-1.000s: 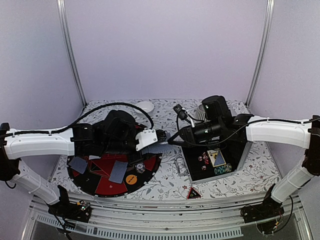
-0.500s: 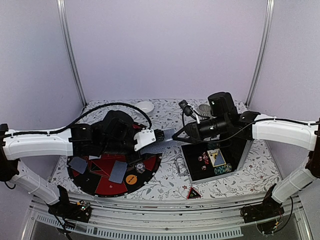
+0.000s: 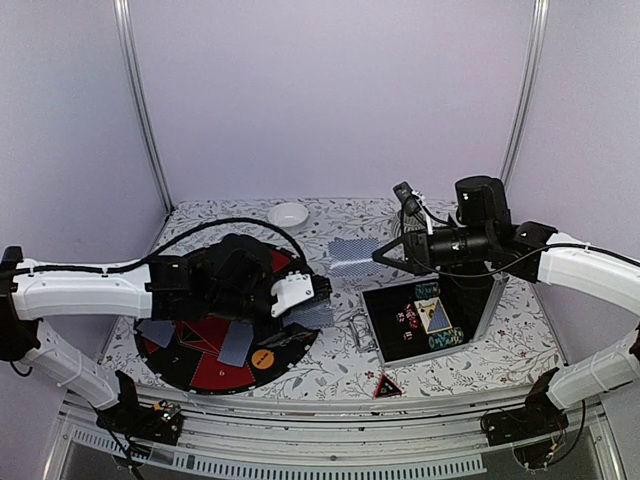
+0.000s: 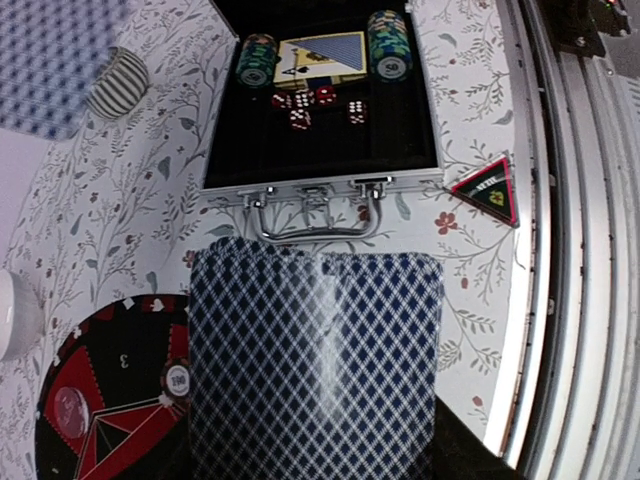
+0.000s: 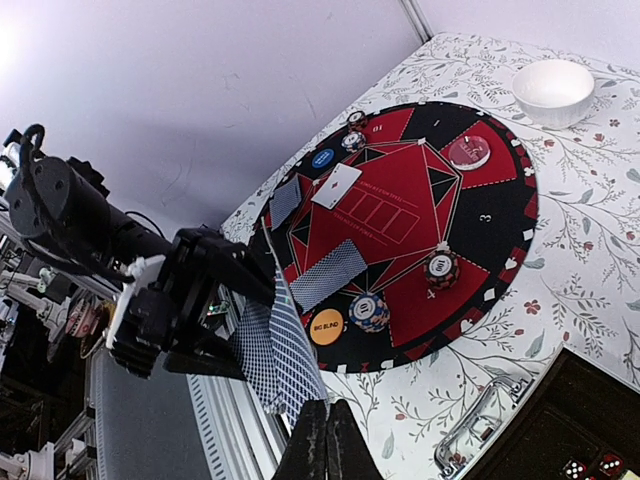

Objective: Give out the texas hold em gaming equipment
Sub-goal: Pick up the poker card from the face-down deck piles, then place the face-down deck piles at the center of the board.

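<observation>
**Right end effector.** The right gripper is found clenched, fingertips pressed together on one edge of a single grey-blue patterned-back playing card. The card is carried in the air between the two arms, above the floral-printed table cloth and apart from every surface.

**Left end effector.** The left gripper is found grasping a stack of grey-blue patterned-back playing cards. The stack is held over the near right edge of the round red-and-black felt game mat. Most of the stack's face is shown in the left wrist view; the fingers themselves are hidden beneath it.

**Other equipment.** Several cards and striped chips are already laid on the mat. Further chip stacks are left in the open black metal-edged case.

**Handling assessment.** The single card is judged very light, thin, flexible and slick. A pinch near an edge is considered correct, since the flat face offers nothing to grip. Bending or swinging under fast motion is thought likely, and a low, flat release is advised. The stack is judged prone to fanning and shedding its top cards if the hold is loosened
</observation>
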You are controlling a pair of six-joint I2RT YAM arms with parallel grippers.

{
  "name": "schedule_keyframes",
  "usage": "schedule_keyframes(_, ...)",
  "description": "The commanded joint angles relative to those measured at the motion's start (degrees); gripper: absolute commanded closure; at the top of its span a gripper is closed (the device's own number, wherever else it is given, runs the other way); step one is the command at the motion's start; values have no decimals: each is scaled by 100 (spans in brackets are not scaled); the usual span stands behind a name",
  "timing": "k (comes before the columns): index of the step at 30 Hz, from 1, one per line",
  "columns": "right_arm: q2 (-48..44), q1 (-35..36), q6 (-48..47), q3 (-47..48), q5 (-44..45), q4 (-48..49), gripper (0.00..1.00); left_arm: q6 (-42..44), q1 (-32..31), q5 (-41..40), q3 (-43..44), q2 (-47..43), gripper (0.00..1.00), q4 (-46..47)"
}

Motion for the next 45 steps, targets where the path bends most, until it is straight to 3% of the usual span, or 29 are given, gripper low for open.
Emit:
schedule_keyframes(1,-255,-55,-52,-128,227,-114,98,-515,-353,600,-286,380,39,199)
schedule_keyframes(20,-557,-67,-129,-243,452,-311,98,-534,-514,798,-480,1936,39,1044)
schedule_keyframes(26,-508,-72,-137,-216,423,-312,98,-523,-522,912,-594,2018,27,1233)
schedule_keyframes(33,-508,-72,-145,-176,416,-315,98,-439,-522,907,-581,2057,25,1196)
schedule_keyframes(40,-549,-79,-157,-208,433,-346,98,-459,-515,567,-710,1481,12,1238)
schedule_keyframes(42,-541,-76,-177,-200,437,-346,98,-501,-513,548,-664,1114,3,1241)
schedule_keyframes(45,-516,-74,-242,-172,311,-338,98,-624,-510,711,-532,432,2,1297)
